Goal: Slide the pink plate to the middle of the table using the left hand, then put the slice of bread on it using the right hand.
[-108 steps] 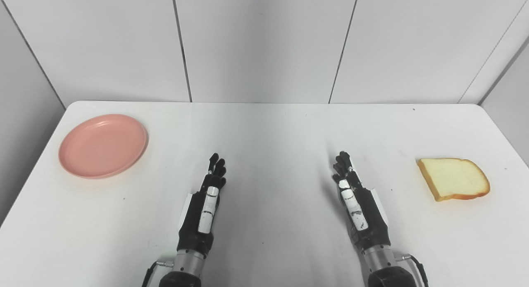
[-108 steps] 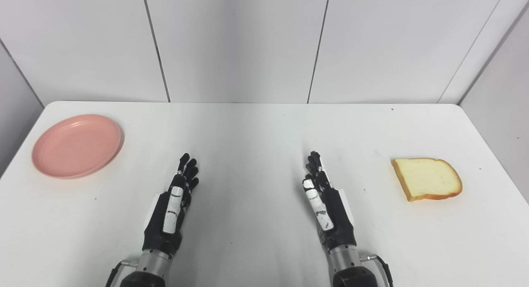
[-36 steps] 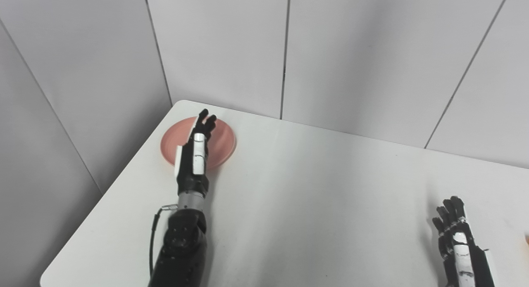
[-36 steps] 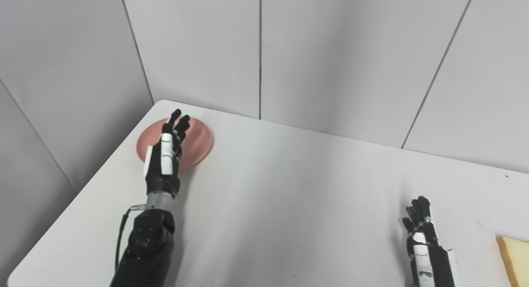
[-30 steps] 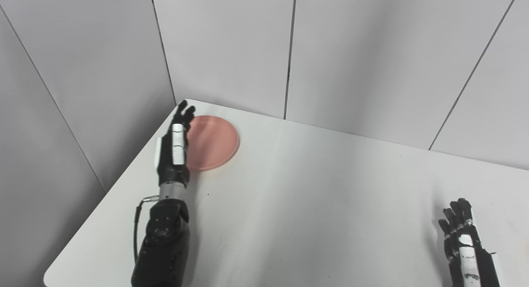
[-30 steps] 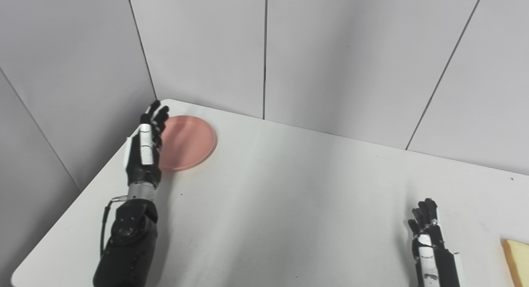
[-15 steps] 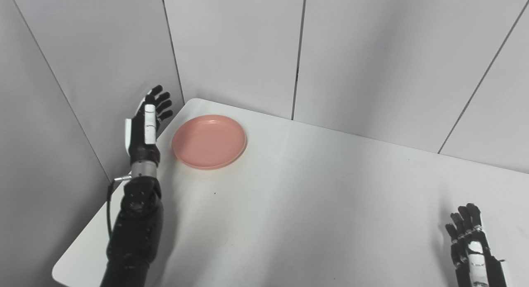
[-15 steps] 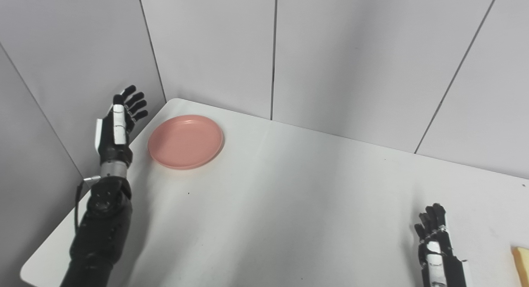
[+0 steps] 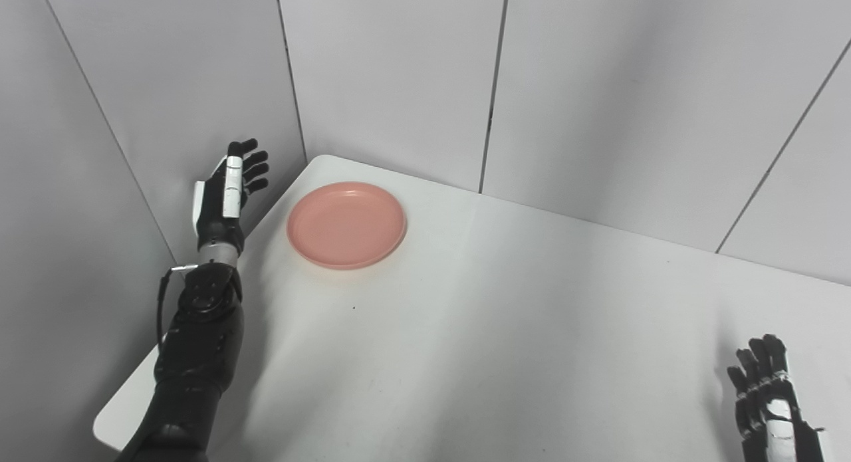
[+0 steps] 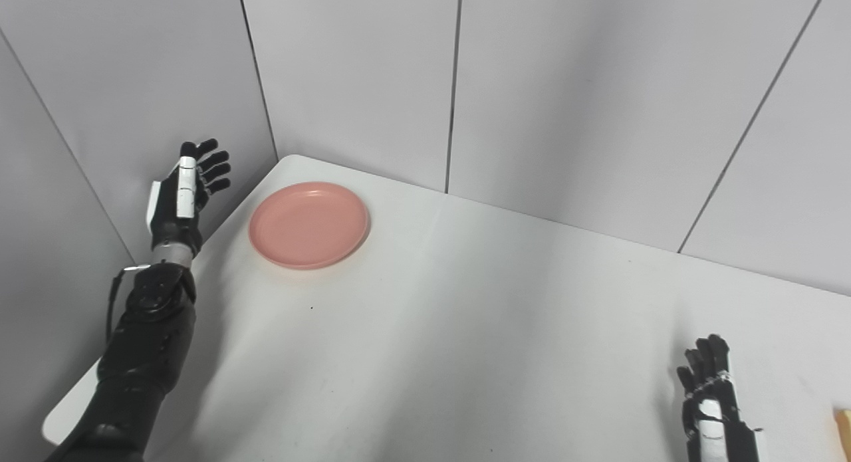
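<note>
The pink plate [image 9: 346,225] lies near the table's far left corner; it also shows in the right eye view [image 10: 308,225]. My left hand [image 9: 227,193] is open, fingers apart, raised beyond the table's left edge, left of the plate and not touching it. My right hand [image 9: 770,402] is open and empty on the table at the bottom right. Only a sliver of the bread slice [image 10: 844,430] shows at the right edge of the right eye view.
The white table [image 9: 505,329] stands in a corner of grey wall panels [image 9: 392,70]. The left wall is close behind my left hand. The table's left edge runs under my left forearm [image 9: 199,342].
The camera has turned left. My left hand rose from the middle, passed over the plate and now stands beyond the table's left edge. The plate and right hand have not moved.
</note>
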Robot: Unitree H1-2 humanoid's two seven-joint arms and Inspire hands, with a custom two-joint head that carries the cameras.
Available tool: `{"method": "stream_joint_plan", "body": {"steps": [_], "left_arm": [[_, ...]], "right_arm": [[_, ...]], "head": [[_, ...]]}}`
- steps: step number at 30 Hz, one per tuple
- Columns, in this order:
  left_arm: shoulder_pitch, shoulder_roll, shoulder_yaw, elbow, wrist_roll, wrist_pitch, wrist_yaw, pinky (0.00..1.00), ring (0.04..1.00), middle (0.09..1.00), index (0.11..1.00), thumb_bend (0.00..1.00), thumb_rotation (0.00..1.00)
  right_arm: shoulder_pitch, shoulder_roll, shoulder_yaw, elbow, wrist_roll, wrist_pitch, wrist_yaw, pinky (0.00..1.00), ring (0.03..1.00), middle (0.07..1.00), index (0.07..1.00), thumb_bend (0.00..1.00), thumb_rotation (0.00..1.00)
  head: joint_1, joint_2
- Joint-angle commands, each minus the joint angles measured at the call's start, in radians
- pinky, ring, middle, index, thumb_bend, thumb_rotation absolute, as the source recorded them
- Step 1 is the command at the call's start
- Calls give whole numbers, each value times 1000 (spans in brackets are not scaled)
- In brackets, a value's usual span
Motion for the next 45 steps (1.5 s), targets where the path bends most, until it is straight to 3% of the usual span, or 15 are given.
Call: {"method": "stream_joint_plan", "body": {"steps": [1, 7, 9, 10, 15, 23, 28, 38, 45], "left_arm": [[-57, 45, 9, 4, -22, -33, -25, 781, 799, 779, 765, 873, 981], [-84, 49, -13, 91, -13, -76, -58, 798, 803, 782, 770, 867, 1000], [-89, 44, -21, 110, -11, -88, -65, 804, 812, 791, 781, 869, 1000], [-90, 43, -25, 119, -10, -98, -71, 805, 812, 792, 781, 860, 1000], [-105, 37, -39, 180, -14, -141, -92, 805, 815, 796, 782, 827, 1000], [-139, 2, -49, 229, -33, -138, -119, 795, 808, 793, 774, 847, 1000], [-151, -13, -63, 260, -39, -128, -136, 843, 826, 802, 786, 858, 1000], [-156, -22, -85, 297, -41, -143, -177, 863, 849, 817, 793, 870, 1000], [-145, -50, -76, 259, -75, -105, -187, 836, 825, 808, 787, 872, 1000]], "right_arm": [[21, -5, -5, 41, 6, -45, 15, 1000, 1000, 1000, 1000, 713, 873], [22, -2, -5, 36, 5, -41, 11, 1000, 1000, 1000, 1000, 724, 875], [23, 0, -4, 38, 6, -45, 12, 1000, 1000, 1000, 1000, 728, 872], [25, 1, -4, 40, 8, -50, 14, 1000, 1000, 1000, 1000, 730, 872], [33, 14, -5, 30, -23, -57, -12, 1000, 997, 1000, 1000, 727, 900], [38, 5, -15, 13, -2, -38, -3, 1000, 992, 998, 1000, 741, 887], [34, 1, -20, 17, 6, -41, 1, 1000, 983, 992, 1000, 728, 896], [26, -9, -25, 34, 1, -51, 2, 1000, 997, 1000, 1000, 761, 900], [28, -6, -24, 28, -11, -52, 0, 1000, 1000, 1000, 1000, 768, 911]], "head": [[-1, 1], [-1, -4], [-9, -11], [-16, -36], [-23, -39], [-18, -32], [1, -30], [12, -22], [-14, -4]]}}
